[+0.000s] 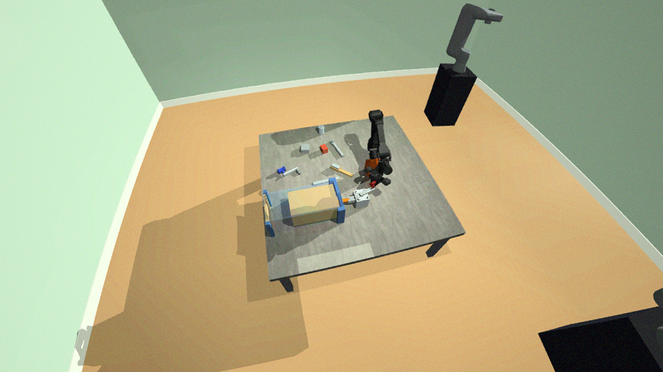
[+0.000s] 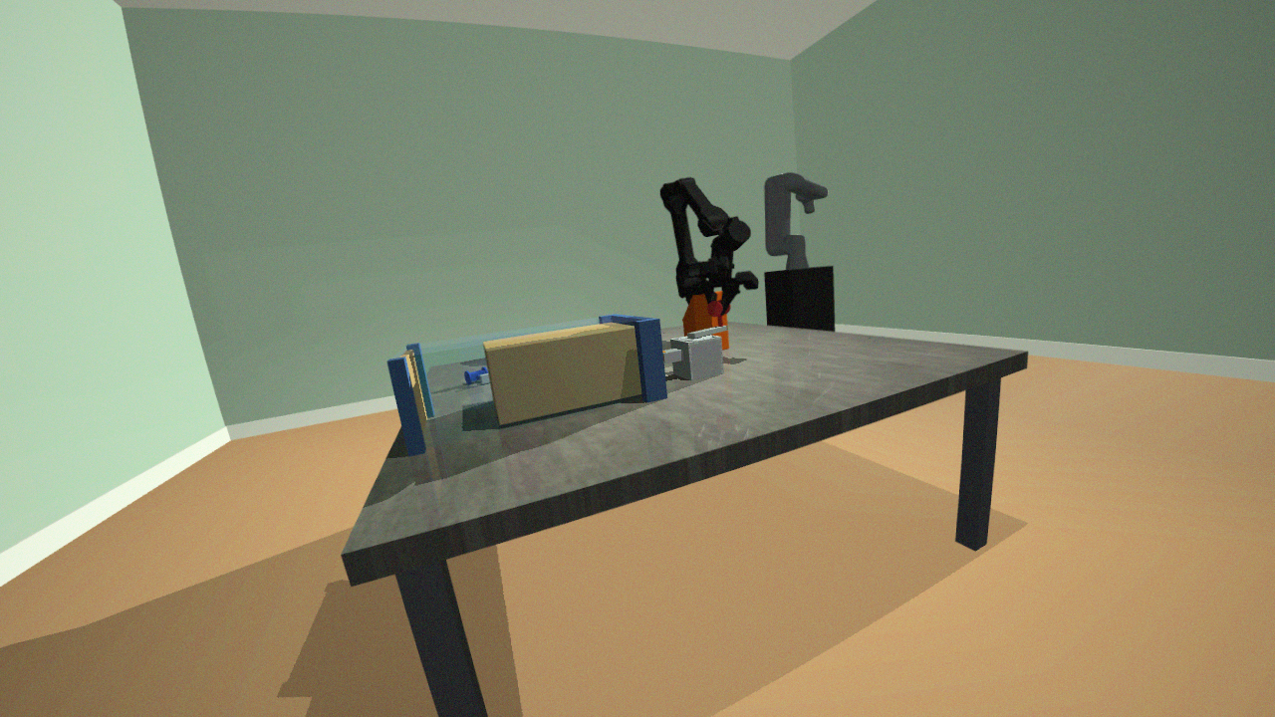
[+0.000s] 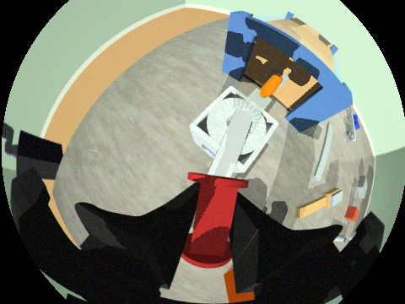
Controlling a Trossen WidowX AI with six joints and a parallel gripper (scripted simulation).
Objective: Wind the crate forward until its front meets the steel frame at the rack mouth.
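Observation:
My gripper is shut on the red grip of the winch handle. The handle's light grey arm lies over the round top of the white winch, pointing toward the rack; its key end is hidden. An orange strap runs from the winch to the crate. The crate sits flat, its front at or just behind the blue frame; contact cannot be told.
An orange block stands beside the arm. A wooden-handled tool and a thin bar lie near the rack. A red cube, a grey block and a blue-ended crank lie farther back.

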